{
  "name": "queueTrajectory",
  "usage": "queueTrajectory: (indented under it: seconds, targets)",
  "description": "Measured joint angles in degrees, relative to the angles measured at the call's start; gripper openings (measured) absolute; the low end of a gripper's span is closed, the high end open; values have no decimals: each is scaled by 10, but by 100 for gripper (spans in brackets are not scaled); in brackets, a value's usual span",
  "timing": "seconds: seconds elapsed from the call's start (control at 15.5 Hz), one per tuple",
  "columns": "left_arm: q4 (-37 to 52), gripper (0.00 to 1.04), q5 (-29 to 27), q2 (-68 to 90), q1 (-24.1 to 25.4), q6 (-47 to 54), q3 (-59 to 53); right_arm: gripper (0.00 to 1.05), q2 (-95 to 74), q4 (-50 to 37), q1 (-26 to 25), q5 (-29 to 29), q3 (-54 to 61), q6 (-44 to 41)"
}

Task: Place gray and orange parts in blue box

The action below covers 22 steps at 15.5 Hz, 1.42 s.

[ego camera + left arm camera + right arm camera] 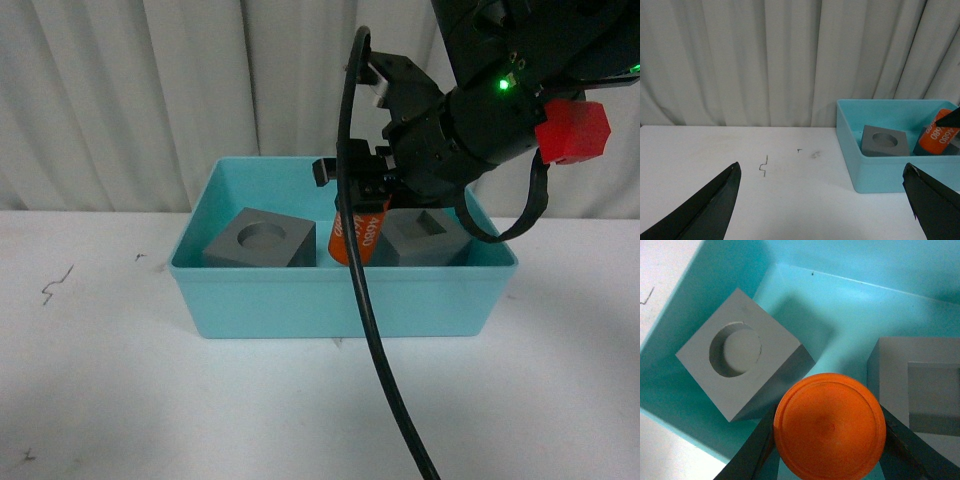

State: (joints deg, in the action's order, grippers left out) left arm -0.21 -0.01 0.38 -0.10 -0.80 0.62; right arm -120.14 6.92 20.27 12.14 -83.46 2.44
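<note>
1. blue box (340, 300) sits on the white bench (100, 400), near the curtain (150, 90) behind it. open bench on the box's left and on the near side.
2. gray cube with round recess (262, 240) lies inside the box, left half, turned so one corner points at the near wall. a strip of bare box floor shows between it and the left wall.
3. gray cube with square recess (420, 238) lies inside the box, right half, close to the right wall.
4. orange cylinder (358, 238) with white numbers stands between the two cubes, tilted a little. in the right wrist view its round end (830, 432) fills the gap between them, very close to both; whether it touches either cube or the floor, cannot tell.
5. right gripper (352, 190) reaches down into the box from the upper right; its jaws are clamped on the orange cylinder, one dark finger (752, 452) on each side of it.
6. a black cable (375, 340) hangs from the right arm across the front of the box and down over the bench.
7. left gripper (822, 200) hangs over open bench to the left of the box, jaws wide apart and holding nothing. small dark marks (764, 166) on the bench lie ahead of it.
8. back part of the box floor, behind the cubes, is bare.
</note>
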Motion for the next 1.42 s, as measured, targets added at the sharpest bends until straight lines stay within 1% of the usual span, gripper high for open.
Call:
queueTrajectory:
  seconds: [0.51,0.64,0.71,0.77,0.84,0.9,0.97,1.16,1.22,1.29,1.42]
  targets:
    - [0,98,0,0,0,0,0,47,-40,20,8,-10,-31,0]
    - [0,98,0,0,0,0,0,64,-40,23,8,-20,-32,-5]
    - [0,98,0,0,0,0,0,75,-40,20,7,-22,-32,-5]
    - [0,98,0,0,0,0,0,91,-34,14,7,-26,-32,-5]
    - [0,98,0,0,0,0,0,100,-21,13,7,-26,-31,-4]
    - [0,98,0,0,0,0,0,97,-7,12,7,-26,-31,-4]
    - [0,98,0,0,0,0,0,98,12,6,7,-26,-31,-3]
    - [0,98,0,0,0,0,0,98,82,-65,-1,-28,7,30]
    - [0,98,0,0,0,0,0,98,102,-94,-5,-44,23,32]
    - [0,98,0,0,0,0,0,98,132,-141,-9,-62,45,38]
    - [0,98,0,0,0,0,0,98,167,-192,-13,-84,67,46]
